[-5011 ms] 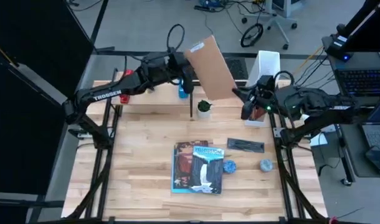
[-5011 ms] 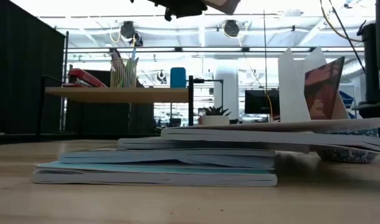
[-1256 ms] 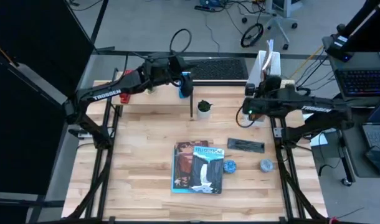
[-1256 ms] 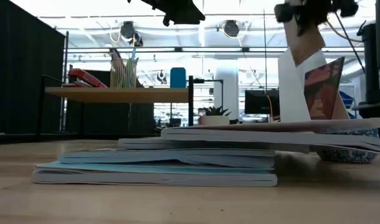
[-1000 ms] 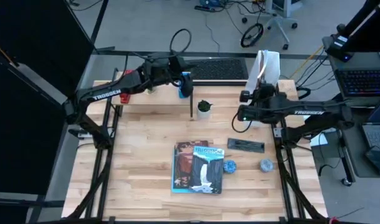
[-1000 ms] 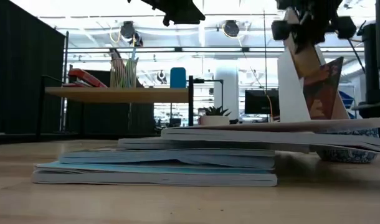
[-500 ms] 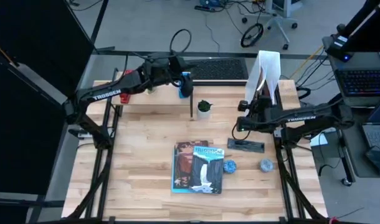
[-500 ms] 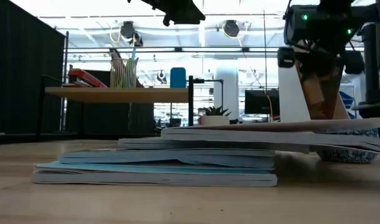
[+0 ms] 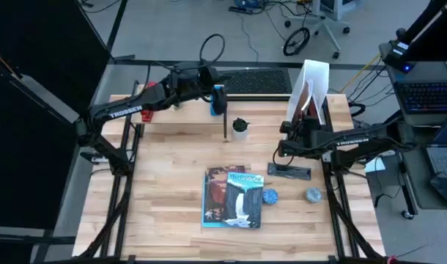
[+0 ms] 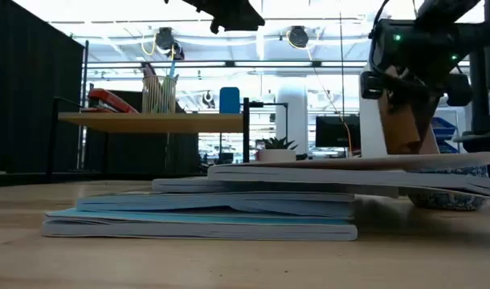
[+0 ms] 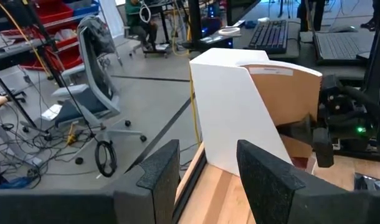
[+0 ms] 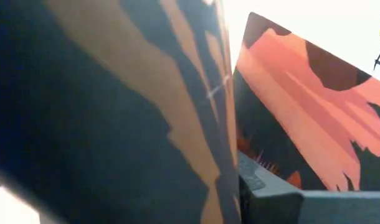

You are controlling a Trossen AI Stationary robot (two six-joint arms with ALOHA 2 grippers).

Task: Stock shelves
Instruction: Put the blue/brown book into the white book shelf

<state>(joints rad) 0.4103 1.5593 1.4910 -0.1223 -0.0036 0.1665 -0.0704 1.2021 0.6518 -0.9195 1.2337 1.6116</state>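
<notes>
The right hand point(image 9: 286, 144) sits at the open front of the white file holder point(image 9: 316, 78), against a brown-backed magazine standing inside; whether it pinches the magazine I cannot tell. Pulling away carelessly could drag the magazine out or tip the holder. The left hand point(image 9: 218, 97), spread, hovers over the plank shelf point(image 10: 149, 121), well away from the holder.

Even overhead light fills the room; bright ceiling glare washes the low view, and the right wrist view is blurred.
</notes>
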